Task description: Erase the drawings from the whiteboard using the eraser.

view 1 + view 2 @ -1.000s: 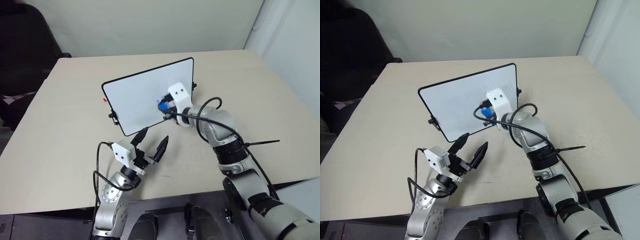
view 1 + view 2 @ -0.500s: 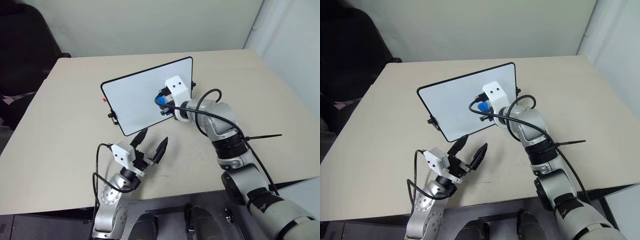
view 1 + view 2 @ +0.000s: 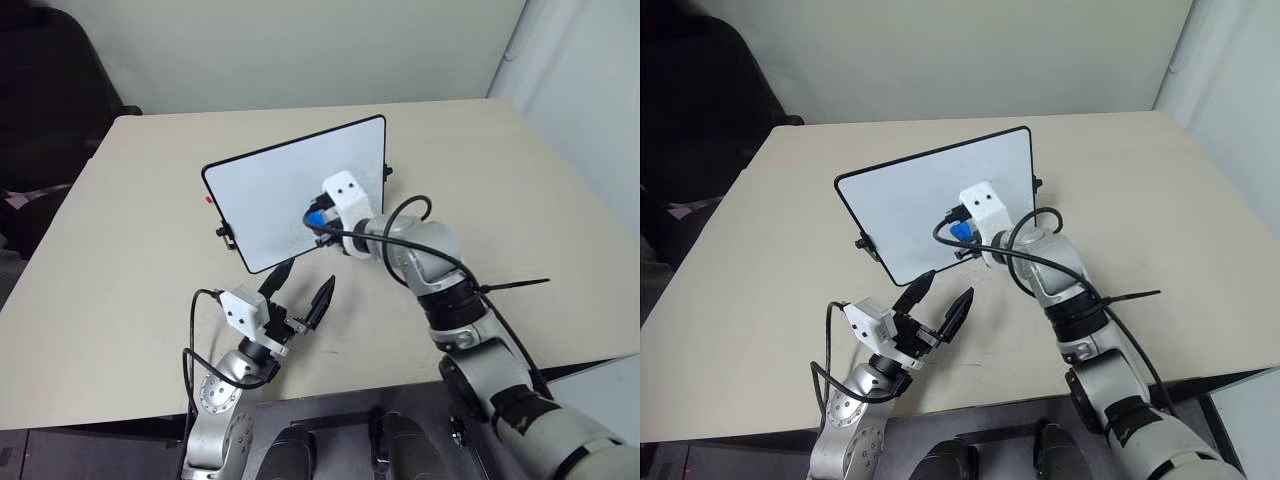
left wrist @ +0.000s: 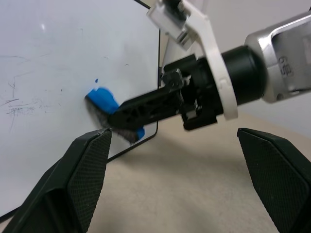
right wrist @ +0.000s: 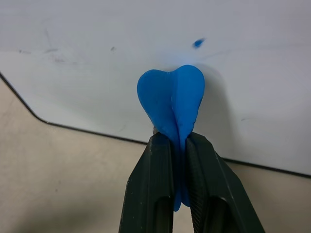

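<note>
The whiteboard [image 3: 265, 190] stands tilted at the middle of the table. My right gripper [image 5: 173, 139] is shut on the blue eraser [image 5: 171, 94], which is squeezed between the fingers and pressed against the board's lower right part [image 3: 314, 219]. Of the drawings, a small blue speck [image 5: 198, 43] shows on the white face just beside the eraser, along with faint grey smears. My left gripper [image 3: 305, 276] is open and holds nothing. It hovers over the table just in front of the board's lower edge, pointing at the eraser [image 4: 102, 98].
The board stands on a beige table [image 3: 130, 260], and a small red mark [image 3: 209, 199] lies by its left side. A black chair [image 3: 45, 110] is beyond the table's far left corner. A light wall [image 3: 590, 110] runs along the right.
My right gripper carried the eraser up the board's face, then back down and slightly left. The faint blue scribble seen beside it a second ago is down to a speck. The left gripper kept still.
</note>
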Available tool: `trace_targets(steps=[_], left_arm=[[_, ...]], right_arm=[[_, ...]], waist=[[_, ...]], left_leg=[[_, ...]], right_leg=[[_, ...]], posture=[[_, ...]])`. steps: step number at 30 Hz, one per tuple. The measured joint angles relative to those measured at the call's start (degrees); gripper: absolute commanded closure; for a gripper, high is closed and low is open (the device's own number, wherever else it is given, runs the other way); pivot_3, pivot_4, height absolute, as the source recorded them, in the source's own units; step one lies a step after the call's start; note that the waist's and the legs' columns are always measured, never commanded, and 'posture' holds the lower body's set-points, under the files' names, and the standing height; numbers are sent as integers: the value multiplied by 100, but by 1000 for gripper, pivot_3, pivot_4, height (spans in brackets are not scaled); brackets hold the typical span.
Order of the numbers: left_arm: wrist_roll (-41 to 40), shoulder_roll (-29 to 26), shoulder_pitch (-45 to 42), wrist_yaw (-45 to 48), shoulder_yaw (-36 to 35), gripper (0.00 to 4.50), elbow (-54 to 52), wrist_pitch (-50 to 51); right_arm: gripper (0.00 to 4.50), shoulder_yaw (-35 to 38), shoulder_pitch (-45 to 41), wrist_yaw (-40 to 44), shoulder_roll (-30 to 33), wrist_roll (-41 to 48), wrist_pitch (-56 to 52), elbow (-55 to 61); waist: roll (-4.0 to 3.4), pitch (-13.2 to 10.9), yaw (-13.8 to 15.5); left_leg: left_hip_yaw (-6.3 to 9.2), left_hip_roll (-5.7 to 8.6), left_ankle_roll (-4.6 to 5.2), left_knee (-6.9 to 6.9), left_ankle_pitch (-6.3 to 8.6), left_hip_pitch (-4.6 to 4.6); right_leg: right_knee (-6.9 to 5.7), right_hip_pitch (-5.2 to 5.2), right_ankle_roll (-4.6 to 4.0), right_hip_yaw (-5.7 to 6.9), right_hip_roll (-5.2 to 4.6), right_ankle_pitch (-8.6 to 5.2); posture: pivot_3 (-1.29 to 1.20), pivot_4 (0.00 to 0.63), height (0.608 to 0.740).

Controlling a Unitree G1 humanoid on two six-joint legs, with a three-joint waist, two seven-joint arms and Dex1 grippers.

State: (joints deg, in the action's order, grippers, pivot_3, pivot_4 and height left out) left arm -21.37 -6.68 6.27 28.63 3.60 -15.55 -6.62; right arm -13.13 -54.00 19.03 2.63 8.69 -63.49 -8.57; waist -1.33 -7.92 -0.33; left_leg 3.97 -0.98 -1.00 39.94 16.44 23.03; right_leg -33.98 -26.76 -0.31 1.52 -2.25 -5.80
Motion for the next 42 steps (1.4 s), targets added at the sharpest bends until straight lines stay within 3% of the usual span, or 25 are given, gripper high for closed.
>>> trace_targets(steps=[19,32,37,42], left_arm=[[-8,4,-62,6,-3,0,-14,9],[-5,9,-110,-2,-31,0,12,9],[-5,-4,-163,3,-36,0,36,11],[-5,-10,-164,3,-36,0,53,18]], right_arm=[[4365,488,-691,3,112,63,257,-81],[4365,124,106,-18,217,-124,366,-492],[4365,300,147,-13,494,-107,130,-19],[4365,371,587,24,1251,-97,-261,1224]], waist=[[0,0,-6],[0,0,1],[0,0,9],[0,0,71]], left_leg=[[-1,-4,0,1,-5,0],[-1,-6,-2,1,-6,-3],[-1,-5,-1,1,-2,5],[-4,-4,-43,3,-23,10]], right_leg=[[-2,-2,4,0,3,-3],[-2,2,-10,0,3,7],[3,2,-3,0,3,2],[5,7,6,0,3,-10]], posture=[[0,150,737],[0,150,737],[0,150,737],[0,150,737]])
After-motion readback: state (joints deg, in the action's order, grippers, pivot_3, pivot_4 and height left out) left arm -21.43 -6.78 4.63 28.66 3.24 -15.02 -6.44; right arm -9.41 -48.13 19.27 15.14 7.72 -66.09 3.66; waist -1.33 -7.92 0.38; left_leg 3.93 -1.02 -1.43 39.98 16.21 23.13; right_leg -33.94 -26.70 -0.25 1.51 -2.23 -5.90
